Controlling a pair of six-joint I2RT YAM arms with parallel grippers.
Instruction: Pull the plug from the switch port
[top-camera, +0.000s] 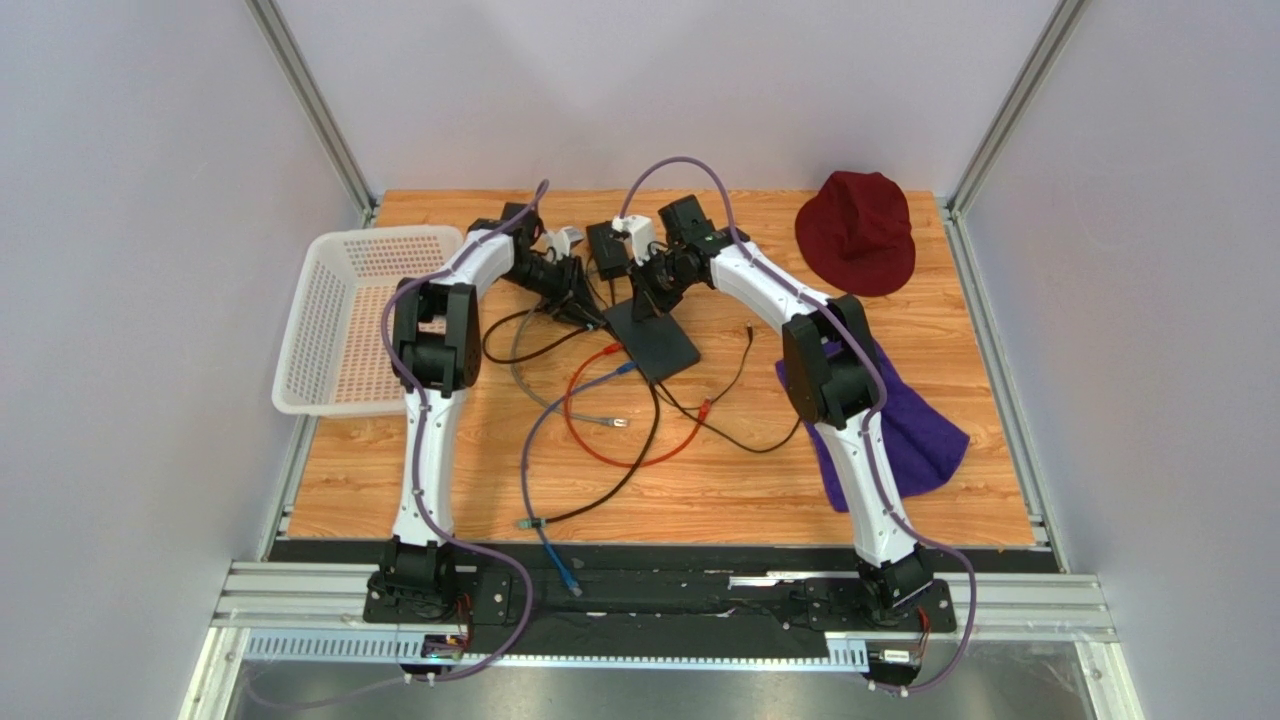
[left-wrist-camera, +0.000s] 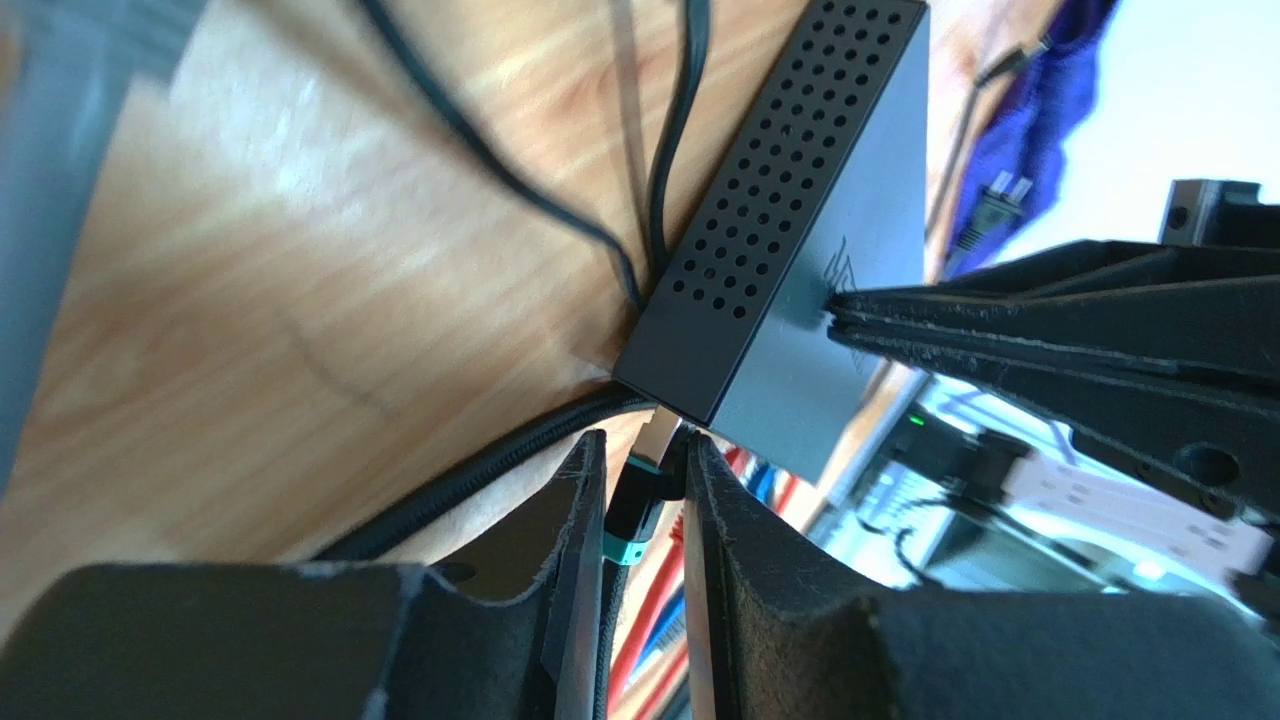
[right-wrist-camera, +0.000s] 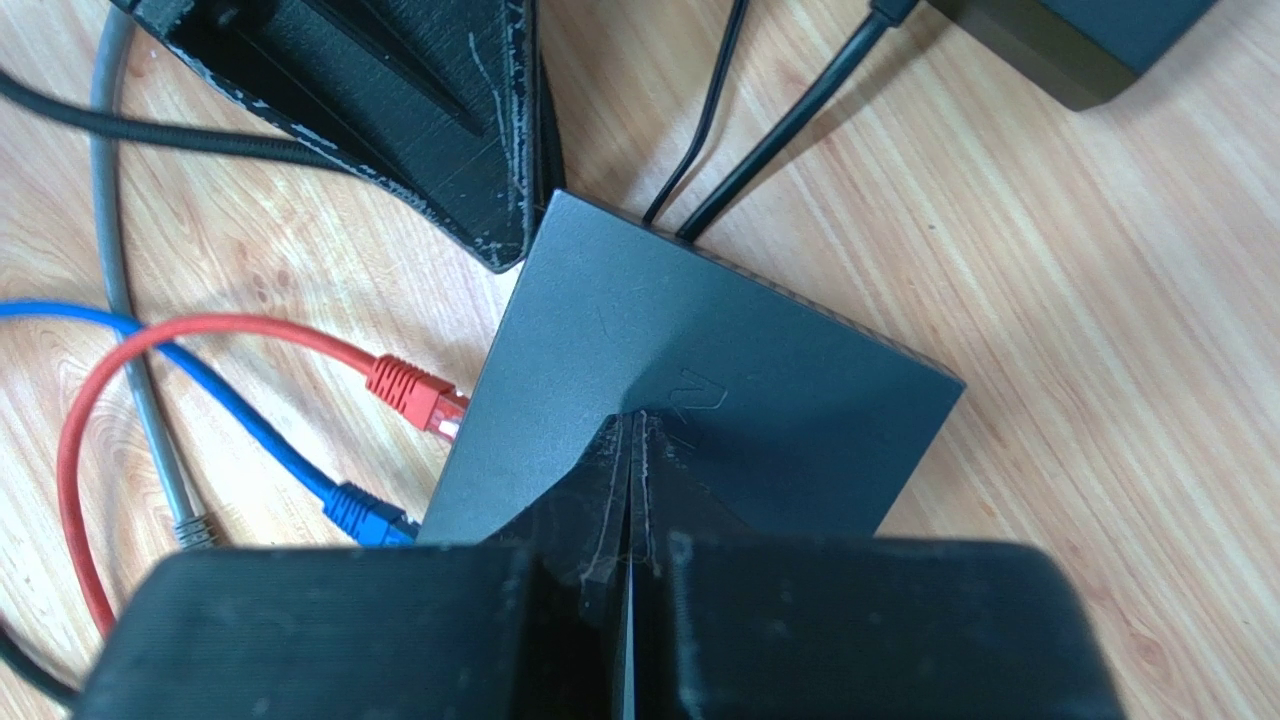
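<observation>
Clamping plug (left-wrist-camera: 639, 495) at switch port (right-wrist-camera: 481, 393) edge: left tool (left-wrist-camera: 646, 444) – right tool (right-wrist-camera: 631, 423) closed atop box (right-wrist-camera: 766, 360).

Wood table (top-camera: 751, 495) w/ switch box (top-camera: 652, 342), cables (right-wrist-camera: 226, 324), basket (top-camera: 353, 330), hat (top-camera: 857, 228), cloth (top-camera: 917, 428).

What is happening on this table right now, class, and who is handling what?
The left pincer is closed on a teal-booted plug at a corner of the flat black switch; the plug is not yet pulled out. The right pincer, shut, rests its tips on the switch's top, apparently steadying it. A red cable and a blue cable meet the same edge as that plug.
</observation>
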